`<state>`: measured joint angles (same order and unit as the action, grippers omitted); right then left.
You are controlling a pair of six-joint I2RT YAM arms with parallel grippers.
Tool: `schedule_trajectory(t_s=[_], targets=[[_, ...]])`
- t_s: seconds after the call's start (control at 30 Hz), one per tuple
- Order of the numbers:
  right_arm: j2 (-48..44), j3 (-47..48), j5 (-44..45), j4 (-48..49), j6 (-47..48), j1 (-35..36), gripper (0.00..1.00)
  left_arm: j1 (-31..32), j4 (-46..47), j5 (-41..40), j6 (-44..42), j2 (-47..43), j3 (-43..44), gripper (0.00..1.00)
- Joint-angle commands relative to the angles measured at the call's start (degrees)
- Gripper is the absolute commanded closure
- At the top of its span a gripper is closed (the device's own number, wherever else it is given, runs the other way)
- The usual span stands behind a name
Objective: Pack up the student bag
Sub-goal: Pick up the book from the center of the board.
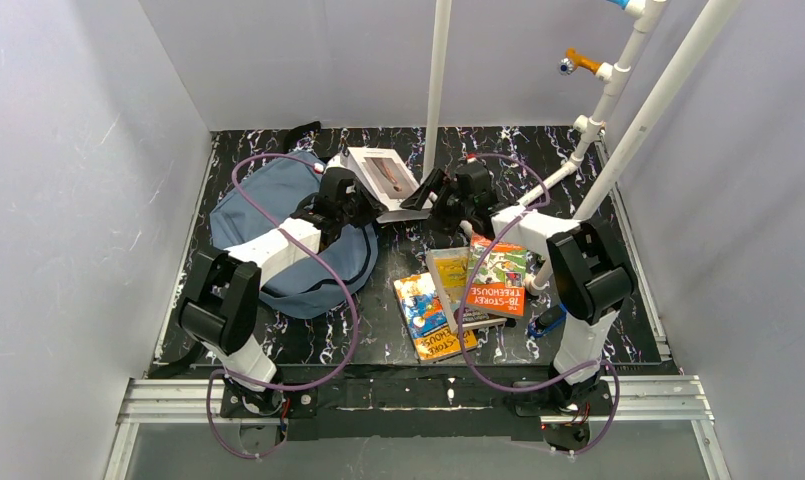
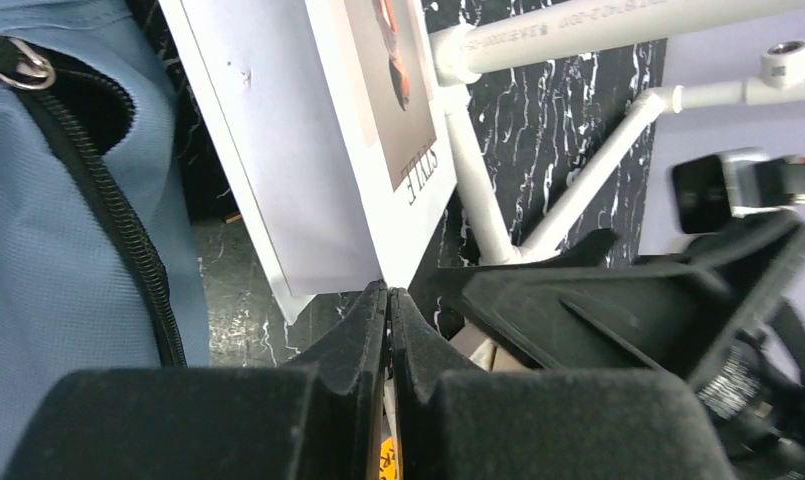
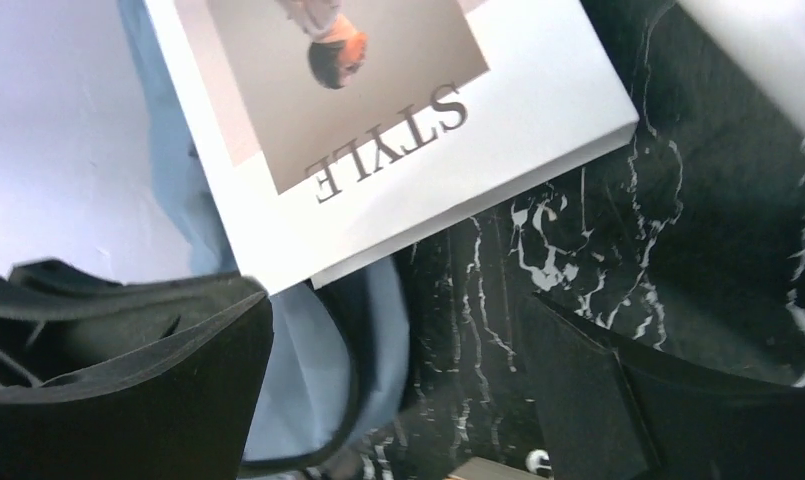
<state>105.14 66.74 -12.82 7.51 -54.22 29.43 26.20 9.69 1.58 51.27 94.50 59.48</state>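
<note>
The black marbled tabletop [image 1: 378, 345] carries everything. The student bag [image 1: 253, 195] lies slumped on its left half. The left arm reaches across it, and its zipper edge and dark lining show in the left wrist view, so the mouth seems to face the books.

Just right of the bag's far end, a white book [image 2: 318, 150] is held tilted off the tabletop. The left gripper [image 2: 388, 292] has its jaws pressed together on the book's near corner. This looks like a pinch meant to swing the book over to the bag's opening. The cover reads "STYLE" beneath a tan photo panel.

Further right of the bag, beyond the book, the right gripper [image 3: 398, 320] hovers with its jaws wide apart and gripping nothing. It faces the book's free edge, probably to steady it or take it over.

Right of the bag's near end, three more books [image 1: 463, 295] lie overlapped flat on the tabletop, likely waiting their turn. The orange one [image 1: 500, 280] reads "78-STOREY TREEHOUSE". The other two covers are too small to read.
</note>
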Motion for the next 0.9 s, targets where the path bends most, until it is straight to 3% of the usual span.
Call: schedule_trajectory(t_s=[0.0,0.33,0.87], targets=[[1.3,-5.5,-0.5,16.8,-22.1,0.0,0.02,0.0,0.5,3.0,-0.1,-3.2,-0.3,1.0],[6.9,-8.7,1.1,28.2,-43.3,0.2,0.02,-0.5,0.4,5.3,0.0,-2.5,-0.3,1.0],[20.3,-6.4,1.9,44.5,-59.6,1.7,0.02,-1.2,0.5,7.6,-0.1,-3.3,-2.5,1.0]])
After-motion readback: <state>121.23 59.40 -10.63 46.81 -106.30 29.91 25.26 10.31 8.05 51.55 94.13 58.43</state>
